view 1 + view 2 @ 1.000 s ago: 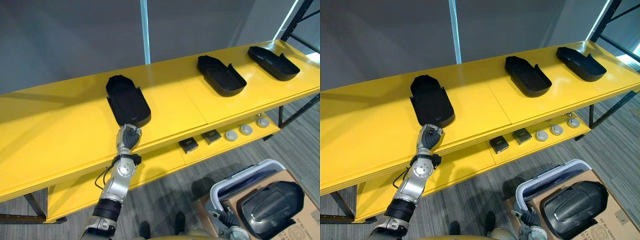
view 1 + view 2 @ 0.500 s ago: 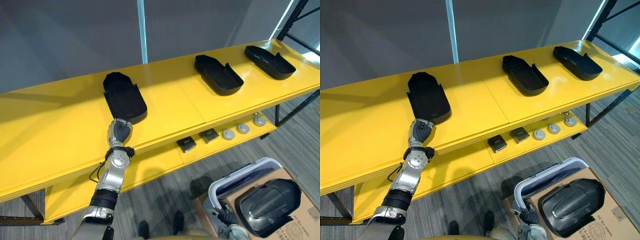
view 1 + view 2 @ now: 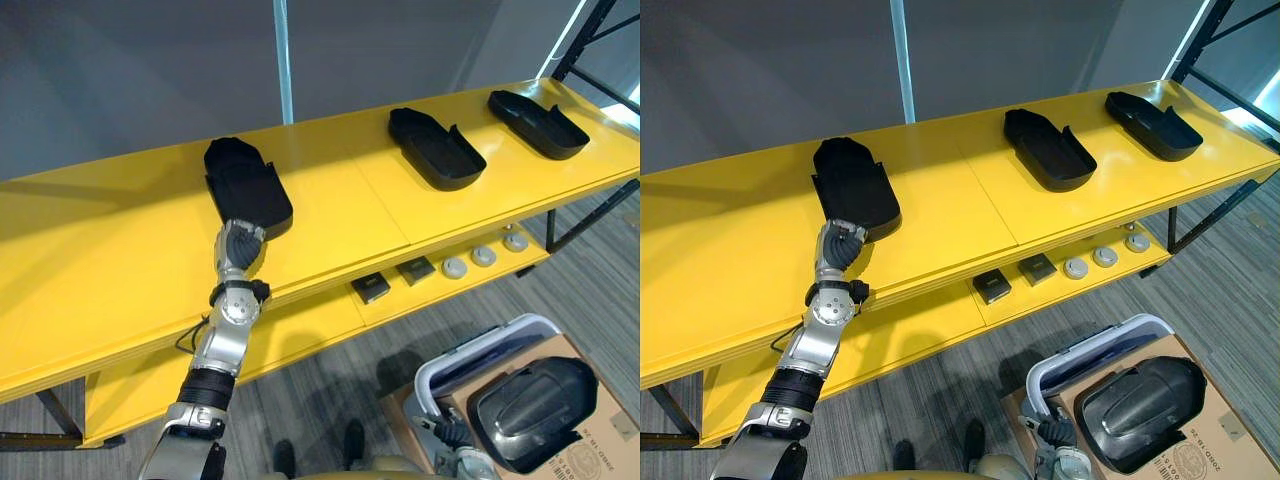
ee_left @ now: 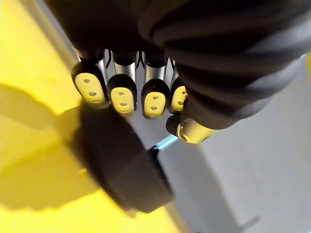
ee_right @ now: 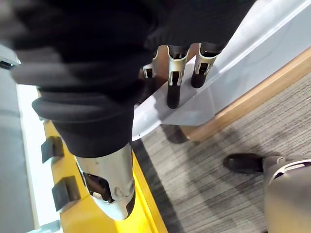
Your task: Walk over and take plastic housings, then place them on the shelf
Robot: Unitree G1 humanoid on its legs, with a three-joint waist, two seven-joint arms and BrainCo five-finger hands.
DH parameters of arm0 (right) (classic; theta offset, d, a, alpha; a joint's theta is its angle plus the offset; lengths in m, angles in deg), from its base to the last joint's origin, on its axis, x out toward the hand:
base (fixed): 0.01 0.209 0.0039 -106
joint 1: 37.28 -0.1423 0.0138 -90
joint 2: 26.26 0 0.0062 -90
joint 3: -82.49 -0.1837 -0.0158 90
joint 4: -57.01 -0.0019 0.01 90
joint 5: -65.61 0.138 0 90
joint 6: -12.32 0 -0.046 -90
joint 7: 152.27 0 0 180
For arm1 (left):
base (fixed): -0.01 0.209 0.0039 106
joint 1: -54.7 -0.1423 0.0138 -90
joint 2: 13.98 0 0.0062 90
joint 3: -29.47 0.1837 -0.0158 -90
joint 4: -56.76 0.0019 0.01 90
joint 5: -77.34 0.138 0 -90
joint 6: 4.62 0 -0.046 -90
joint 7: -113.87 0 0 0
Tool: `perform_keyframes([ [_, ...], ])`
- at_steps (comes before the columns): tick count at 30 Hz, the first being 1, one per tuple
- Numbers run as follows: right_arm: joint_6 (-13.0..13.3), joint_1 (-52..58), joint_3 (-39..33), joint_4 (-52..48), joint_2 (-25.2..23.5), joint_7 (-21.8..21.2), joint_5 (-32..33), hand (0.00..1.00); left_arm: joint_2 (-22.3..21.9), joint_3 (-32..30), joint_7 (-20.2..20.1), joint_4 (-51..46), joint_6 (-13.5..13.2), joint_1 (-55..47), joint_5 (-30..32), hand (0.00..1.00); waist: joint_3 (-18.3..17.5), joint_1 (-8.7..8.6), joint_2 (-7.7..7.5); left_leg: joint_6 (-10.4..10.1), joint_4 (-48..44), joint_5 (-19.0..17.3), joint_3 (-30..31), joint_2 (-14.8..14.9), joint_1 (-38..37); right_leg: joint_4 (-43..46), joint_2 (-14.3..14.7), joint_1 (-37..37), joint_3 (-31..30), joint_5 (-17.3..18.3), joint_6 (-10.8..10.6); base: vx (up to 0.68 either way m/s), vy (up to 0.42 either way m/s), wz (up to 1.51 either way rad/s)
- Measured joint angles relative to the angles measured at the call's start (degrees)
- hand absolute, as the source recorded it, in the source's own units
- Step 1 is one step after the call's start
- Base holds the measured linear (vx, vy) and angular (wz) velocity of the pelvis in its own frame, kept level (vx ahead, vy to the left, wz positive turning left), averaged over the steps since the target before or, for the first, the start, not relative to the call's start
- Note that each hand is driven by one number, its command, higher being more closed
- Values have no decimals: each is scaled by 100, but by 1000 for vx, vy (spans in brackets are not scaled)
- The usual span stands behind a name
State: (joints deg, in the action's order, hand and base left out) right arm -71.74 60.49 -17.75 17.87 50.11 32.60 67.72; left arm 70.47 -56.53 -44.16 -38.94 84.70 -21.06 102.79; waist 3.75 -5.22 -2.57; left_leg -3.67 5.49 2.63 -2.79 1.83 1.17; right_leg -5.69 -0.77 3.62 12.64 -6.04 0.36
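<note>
Left hand [image 3: 240, 250]: fingers side by side, loosely bent and empty. Their tips are at the near end of the leftmost housing [image 3: 247, 187]; I cannot tell whether they touch it.
Shelf [image 3: 100, 260]: yellow; its top level carries three black housings, well apart.
Carton [image 3: 622, 432]: on the floor, holding another housing [image 3: 540, 405], with the right hand [image 3: 447, 437] low beside it.
Leftmost housing: flat on the top level, clear of the front edge.
Risk: a fingertip catching the near end on withdrawal could swivel or slide it on the smooth surface.
Axis: runs front to back, far end leaning slightly left. The taller end seems to face the front edge.
</note>
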Motion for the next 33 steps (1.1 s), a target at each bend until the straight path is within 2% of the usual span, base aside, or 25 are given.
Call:
perform_keyframes([
  [3, 2, 18, -1, 92, 48, 8, 0, 0, -10, -262, 85, -1052, -299, -390, -4, 100, 5, 105, 23, 3, 2, -3, 69, -2, 0, 0, 2, -64, 42, 14, -3, -3, 31, 10],
  [5, 20, 3, -4, 211, 72, 18, 1, 0, -12, -737, 199, -1619, -505, -697, -9, 100, 15, 163, 41, 3, 3, -3, 140, -1, -2, 1, 2, -100, 113, 29, -8, -2, 26, 19],
  [8, 10, 57, -16, 240, 164, 27, 0, 0, -125, -1881, 426, -2159, -807, -1368, -303, 100, 22, 322, 90, -3, 30, -9, 269, -3, -50, 1, -1, -202, 226, 80, -22, -4, 24, 26],
  [10, 6, 53, -63, 372, 212, 29, 1, 0, -335, -2811, 651, -2149, -873, -1865, -797, 100, 17, 390, 120, -4, 33, -36, 436, -11, -62, 1, -12, -291, 405, 127, -10, -1, 17, 38],
  [12, -19, 93, -79, 418, 246, 39, 1, 0, -541, -3205, 813, -2030, -871, -2195, -1141, 100, 12, 509, 124, -4, 35, -36, 497, -7, -89, 1, -10, -353, 476, 158, -3, 6, 10, 23],
  [14, -34, 159, -119, 413, 249, 49, 1, 0, -710, -3371, 827, -1702, -920, -2594, -1543, 100, -51, 623, 139, -4, 34, -36, 571, -7, -89, 1, -14, -390, 574, 212, -64, 21, 8, 28],
  [17, -137, 180, -107, 192, 209, 82, -2, 0, -999, -3384, 688, -904, -852, -3162, -2053, 100, -125, 636, 134, -3, 31, -36, 557, 12, -98, 5, -34, -467, 756, 250, -69, 23, 12, 25],
  [18, -163, 167, -87, -5, 160, 129, -3, 0, -1083, -3355, 558, -454, -788, -3308, -2118, 0, -130, 638, 128, -3, 25, -37, 465, 39, -106, 31, -37, -474, 775, 269, -69, 19, 10, 11],
  [23, -234, 186, -34, -457, 13, 116, -51, 0, -1249, -3213, 18, 1810, -361, -3332, -2143, 0, -171, 622, 87, 56, -119, -91, 306, 84, -158, 241, -62, -488, 770, 413, -79, 17, 9, -3],
  [24, -221, 177, 24, -558, -56, 107, -51, 0, -1250, -3009, -152, 2480, -321, -3331, -2180, 0, -204, 617, 125, 43, -121, -121, 252, 91, -193, 259, -62, -498, 754, 433, -81, 25, 10, -11],
  [28, -212, 157, 112, -492, -165, 104, -51, 0, -1248, -2557, -495, 3936, -236, -3183, -2254, 0, -333, 618, 134, 47, -20, -125, 193, 99, -302, 259, -58, -555, 718, 492, -106, 41, 11, -3],
  [33, -206, 100, -33, -126, -159, 126, -49, 0, -1175, -2352, -681, 4722, -202, -3109, -2229, 0, -334, 602, 193, 46, 28, -125, 100, 104, -352, 246, -46, -538, 599, 506, -110, 47, 11, -11],
])
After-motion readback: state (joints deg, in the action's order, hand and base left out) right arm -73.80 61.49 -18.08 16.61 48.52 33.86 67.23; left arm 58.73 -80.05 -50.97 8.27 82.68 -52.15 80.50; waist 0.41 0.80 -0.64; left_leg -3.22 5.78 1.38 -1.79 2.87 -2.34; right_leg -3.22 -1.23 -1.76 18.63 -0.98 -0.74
